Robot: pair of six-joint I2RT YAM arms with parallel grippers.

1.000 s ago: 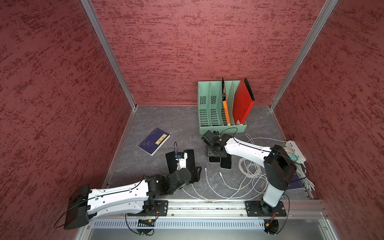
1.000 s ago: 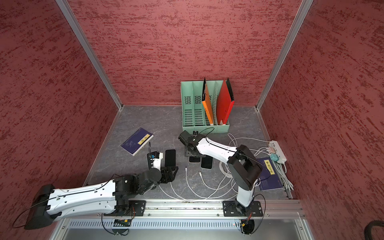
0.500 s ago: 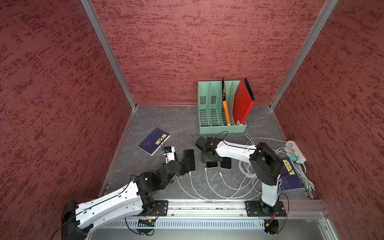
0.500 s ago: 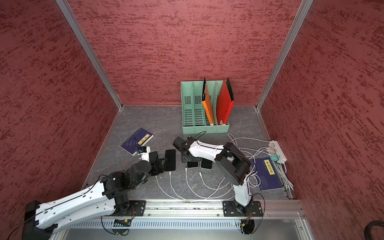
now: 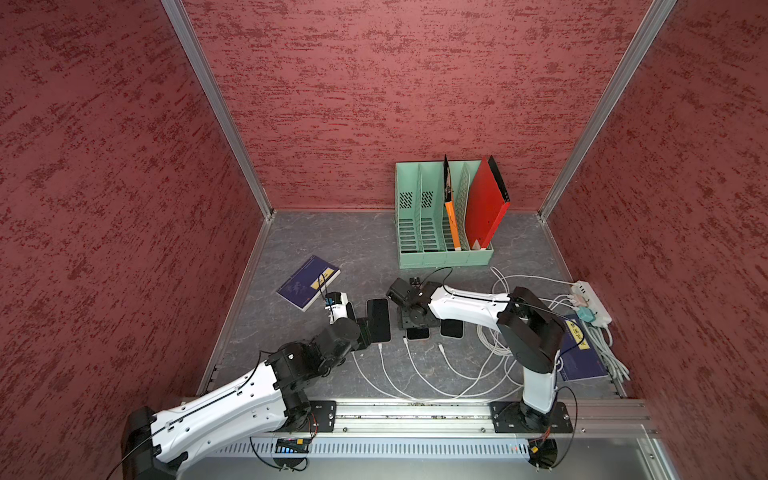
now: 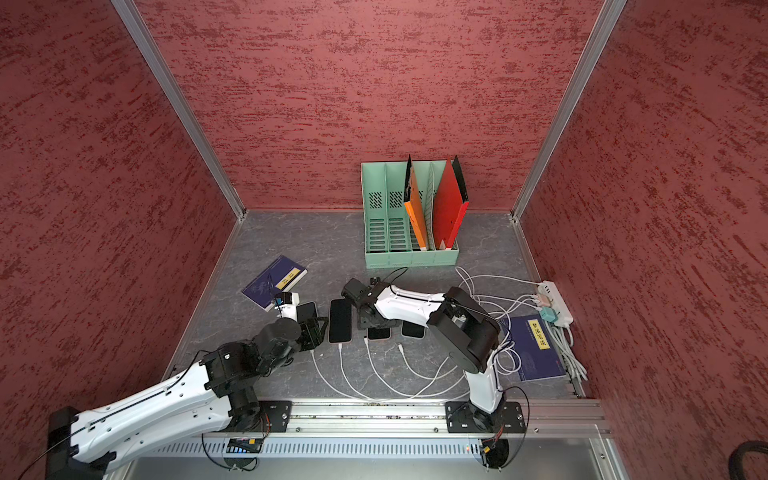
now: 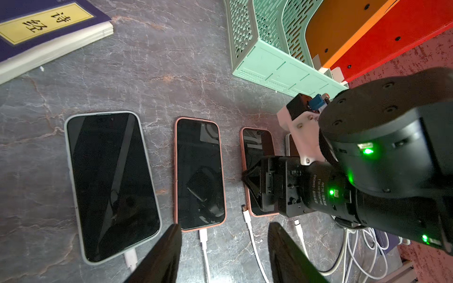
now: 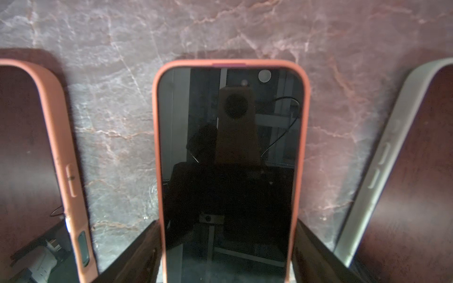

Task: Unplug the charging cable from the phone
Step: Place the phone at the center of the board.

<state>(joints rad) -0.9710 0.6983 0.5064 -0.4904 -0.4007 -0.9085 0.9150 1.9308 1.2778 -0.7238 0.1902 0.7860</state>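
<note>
In a top view, four phones lie in a row on the grey worktop [image 6: 291,241]; the plugged-in pink phone [image 6: 340,320] is second from the left.

Left wrist view: the left gripper [image 7: 225,247], jaws apart, straddles that phone's white plug [image 7: 203,236].

Right wrist view: the right gripper [image 8: 226,226] flanks the neighbouring pink phone [image 8: 229,159]; whether its jaws clamp it is unclear.

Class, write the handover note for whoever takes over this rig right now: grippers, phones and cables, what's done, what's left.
Phones are counted from the robot's left.
Left gripper: open, over the second phone's plug.
Right gripper: astride the third phone, fingers at its sides; grip unclear.
Done: third cable and fourth cable lie unplugged on the table.
Left: first phone and second phone are plugged in; unplug them.
</note>
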